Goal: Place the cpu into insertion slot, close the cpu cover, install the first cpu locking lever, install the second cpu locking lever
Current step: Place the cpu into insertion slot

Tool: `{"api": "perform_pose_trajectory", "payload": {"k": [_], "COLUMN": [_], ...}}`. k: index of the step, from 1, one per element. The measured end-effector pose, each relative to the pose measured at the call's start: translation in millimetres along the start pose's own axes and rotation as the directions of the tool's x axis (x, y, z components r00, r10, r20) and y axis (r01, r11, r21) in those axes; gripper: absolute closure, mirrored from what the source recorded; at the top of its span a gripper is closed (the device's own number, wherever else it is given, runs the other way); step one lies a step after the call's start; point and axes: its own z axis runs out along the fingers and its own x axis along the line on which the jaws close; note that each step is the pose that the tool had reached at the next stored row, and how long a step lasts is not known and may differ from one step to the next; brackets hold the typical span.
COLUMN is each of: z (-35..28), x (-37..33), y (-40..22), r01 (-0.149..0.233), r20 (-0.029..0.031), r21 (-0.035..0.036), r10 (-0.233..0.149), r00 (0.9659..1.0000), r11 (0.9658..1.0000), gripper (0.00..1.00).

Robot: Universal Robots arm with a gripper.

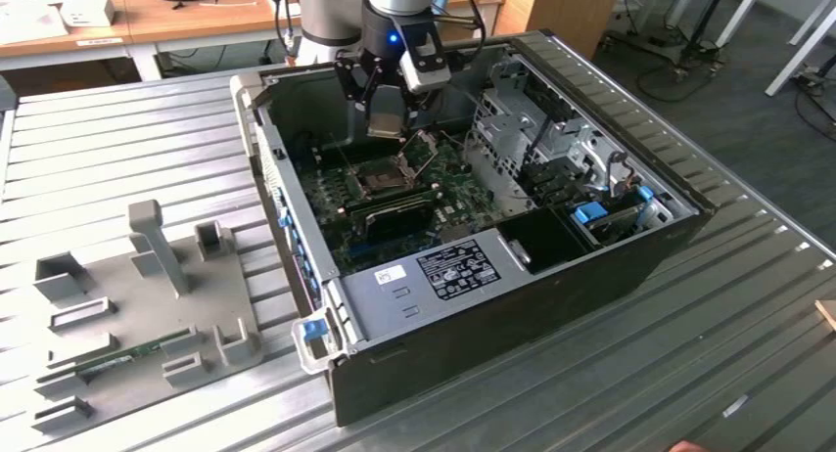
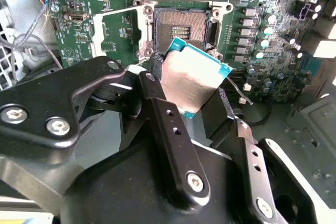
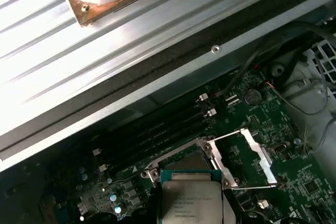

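Nearby, memory slots (image 3: 157, 135), open cpu cover (image 3: 259, 153)

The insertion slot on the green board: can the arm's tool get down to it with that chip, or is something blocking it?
Probably yes. The cpu cover is swung open, the insertion slot lies bare, and the tool holds the cpu over it with nothing between.

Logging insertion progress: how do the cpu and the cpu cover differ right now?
The cpu is a solid plate held in the gripper. The cpu cover is a windowed frame, swung open beside the insertion slot. Both are square and silvery.
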Motion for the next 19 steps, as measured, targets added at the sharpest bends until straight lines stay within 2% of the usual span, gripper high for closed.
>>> {"api": "perform_pose_trajectory", "payload": {"k": [3,19], "z": [0.1,3.1], "x": [0.0,0.0], "y": [0.0,-0.3], "r01": [-0.015,-0.016], "r20": [0.0013,0.0006], "r21": [-0.0004,0.0001], "r10": [0.015,0.016], "r00": [0.9999,0.9999], "r11": [0.9999,0.9999], "gripper": [0.46,0.46]}}
